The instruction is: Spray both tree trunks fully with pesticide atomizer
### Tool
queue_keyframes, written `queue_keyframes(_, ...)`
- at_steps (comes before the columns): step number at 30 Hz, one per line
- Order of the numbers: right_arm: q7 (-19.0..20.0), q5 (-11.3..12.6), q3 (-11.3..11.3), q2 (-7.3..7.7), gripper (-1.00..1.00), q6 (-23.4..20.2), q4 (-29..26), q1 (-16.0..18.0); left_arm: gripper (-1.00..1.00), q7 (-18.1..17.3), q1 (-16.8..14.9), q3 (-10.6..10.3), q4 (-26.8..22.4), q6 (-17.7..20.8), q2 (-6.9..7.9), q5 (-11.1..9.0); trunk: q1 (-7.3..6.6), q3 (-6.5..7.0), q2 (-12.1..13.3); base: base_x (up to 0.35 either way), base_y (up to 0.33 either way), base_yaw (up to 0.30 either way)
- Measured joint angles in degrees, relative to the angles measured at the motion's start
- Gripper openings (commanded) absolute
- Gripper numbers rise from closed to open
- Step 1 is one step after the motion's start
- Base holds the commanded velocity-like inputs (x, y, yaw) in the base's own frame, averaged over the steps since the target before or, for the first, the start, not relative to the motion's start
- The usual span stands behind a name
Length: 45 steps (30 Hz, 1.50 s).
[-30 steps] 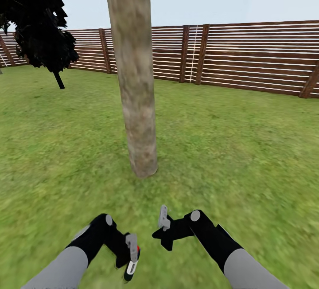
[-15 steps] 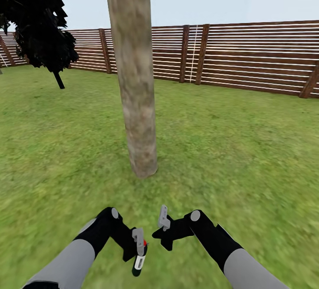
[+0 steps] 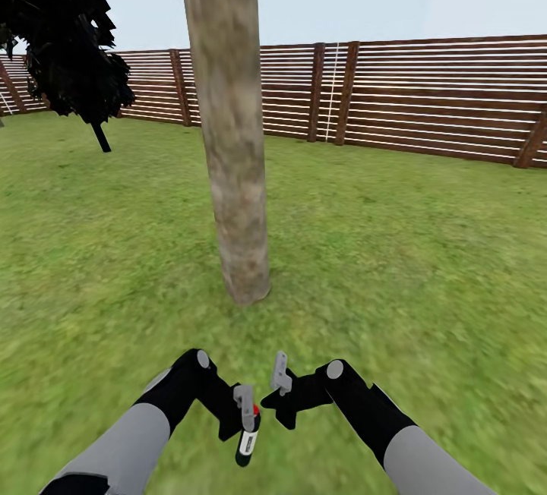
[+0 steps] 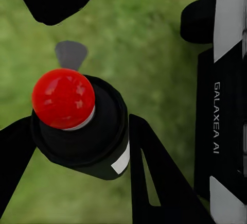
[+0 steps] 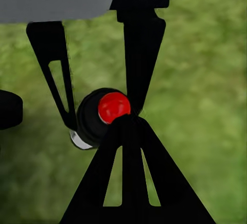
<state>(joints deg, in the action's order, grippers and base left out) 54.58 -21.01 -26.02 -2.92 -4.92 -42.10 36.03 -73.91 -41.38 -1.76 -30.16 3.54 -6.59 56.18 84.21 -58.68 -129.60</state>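
The tree trunk (image 3: 232, 176), thick and mottled grey-tan, rises from the grass straight ahead of me. My left gripper (image 3: 246, 413) is shut on the pesticide atomizer (image 3: 245, 445), a small black bottle with a white label and a red top. It hangs low over the lawn, short of the trunk's base. The left wrist view has the atomizer (image 4: 82, 126) up close between the black fingers. My right gripper (image 3: 280, 375) is shut and holds nothing, just right of the bottle. From the right wrist view the atomizer (image 5: 103, 115) sits just past the shut fingertips.
Green lawn (image 3: 425, 267) spreads all around. A brown slatted fence (image 3: 425, 93) closes the far side. A dark-leaved tree (image 3: 64, 39) stands at the far left near the fence.
My left arm has carried the atomizer rightward and a little forward, close beside the right gripper. The right arm and the view have stayed put.
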Motion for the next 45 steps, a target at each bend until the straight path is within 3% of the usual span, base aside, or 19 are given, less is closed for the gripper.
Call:
queue_keyframes(9, 0.0, 0.0, 0.0, 0.02, -1.00, 0.0, 0.0, 0.0, -1.00, -1.9, -0.1, 0.2, -0.1, -0.3, 0.09, -0.2, 0.00, 0.00, 0.0, 0.000, 0.000, 0.000)
queue_keyframes(15, 0.0, 0.0, 0.0, 0.02, -1.00, 0.0, 0.0, 0.0, -1.00, -2.0, -0.1, 0.2, -0.1, -0.6, 0.11, -2.4, 0.00, 0.00, 0.0, 0.000, 0.000, 0.000)
queue_keyframes(23, 0.0, 0.0, 0.0, 0.02, -1.00, 0.0, 0.0, 0.0, -1.00, -2.0, -0.1, 0.2, -0.1, -0.6, 0.15, -2.5, 0.00, 0.00, 0.0, 0.000, 0.000, 0.000)
queue_keyframes(27, 0.0, 0.0, -0.1, 0.02, -1.00, 0.0, 0.0, 0.0, -1.00, -1.9, 0.1, 0.1, 0.0, -1.0, 0.91, -2.2, 0.00, 0.00, 0.0, 0.000, 0.000, 0.000)
queue_keyframes(29, 0.0, 0.0, -0.2, 0.02, -1.00, 0.0, 0.0, 0.0, -1.00, -1.9, 0.2, 0.0, 0.0, -1.0, 2.60, -1.8, 0.00, 0.00, 0.0, 0.000, 0.000, 0.000)
queue_keyframes(37, 0.0, 0.0, -0.3, 0.15, -1.00, 0.0, 0.0, 0.0, -1.00, -1.9, 0.7, -0.2, 0.5, -1.5, 13.43, -1.8, 0.00, 0.00, 0.0, 0.000, 0.000, 0.000)
queue_keyframes(38, 0.0, 0.0, -0.2, 0.27, 1.00, 0.0, 0.1, 0.0, -1.00, -1.9, 0.6, -0.1, 0.7, -2.5, 15.05, -2.0, 0.00, 0.00, 0.0, 0.000, 0.000, 0.000)
queue_keyframes(41, -0.1, 0.0, -0.2, 0.65, 1.00, 0.1, 0.3, 0.0, -1.00, -1.4, 0.8, 1.3, 1.1, -5.3, 18.10, -2.7, 0.00, 0.00, 0.0, 0.000, 0.000, 0.000)
queue_keyframes(44, -0.4, 0.2, 0.0, 1.15, 1.00, 0.4, 0.8, -0.2, -1.00, -0.3, 0.9, 7.7, 2.2, -5.6, 18.80, -5.4, 0.00, 0.00, 0.0, 0.000, 0.000, 0.000)
queue_keyframes(45, -0.6, 0.3, 0.1, 2.03, 1.00, 0.5, 2.5, -0.2, -1.00, 2.3, 0.9, 10.9, 2.8, -5.5, 18.86, -6.3, 0.00, 0.00, 0.0, 0.000, 0.000, 0.000)
